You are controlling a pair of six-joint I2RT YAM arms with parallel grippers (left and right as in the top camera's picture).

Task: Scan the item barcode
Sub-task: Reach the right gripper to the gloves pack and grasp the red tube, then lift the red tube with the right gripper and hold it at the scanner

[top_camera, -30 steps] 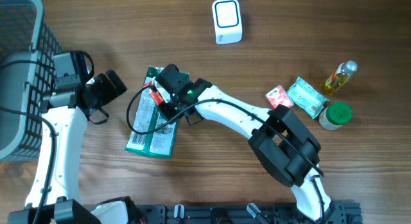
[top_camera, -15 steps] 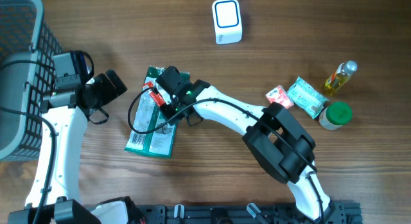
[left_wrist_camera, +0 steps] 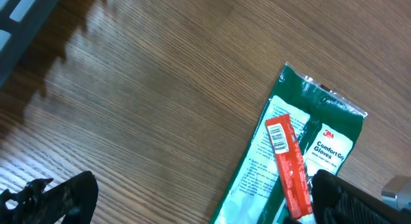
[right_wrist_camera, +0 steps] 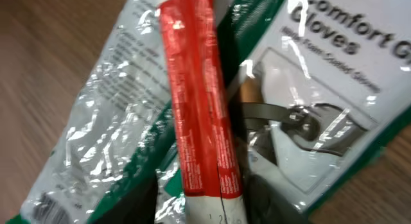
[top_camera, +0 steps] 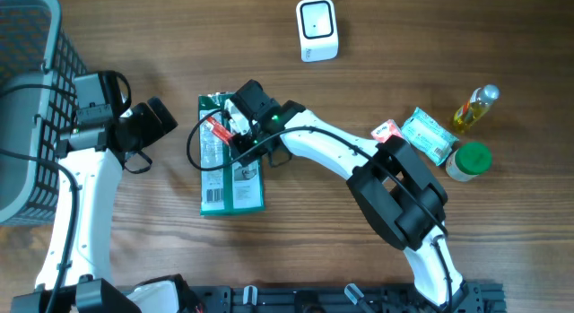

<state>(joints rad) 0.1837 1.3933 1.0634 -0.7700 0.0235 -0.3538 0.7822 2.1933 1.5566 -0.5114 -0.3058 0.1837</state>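
A long red packet [top_camera: 218,134] with a barcode near one end lies on a green glove pack [top_camera: 231,183] at the table's middle left. My right gripper [top_camera: 233,123] is down over both. In the right wrist view the red packet [right_wrist_camera: 196,102] runs between its fingers [right_wrist_camera: 276,198]; one finger touches it and a thin gap shows at the other, so the grip is unclear. My left gripper [left_wrist_camera: 205,205] hangs open to the left of the glove pack [left_wrist_camera: 334,144], holding nothing. A white scanner [top_camera: 317,29] stands at the back.
A grey mesh basket [top_camera: 27,44] sits at the far left by the left arm. At the right are a pink packet [top_camera: 390,134], a teal packet [top_camera: 426,134], a yellow oil bottle [top_camera: 475,107] and a green-lidded jar [top_camera: 469,160].
The glove pack has swung from tilted to nearly upright, its lower end shifting right. My right gripper and the red packet moved slightly right with it. The left arm has not moved.
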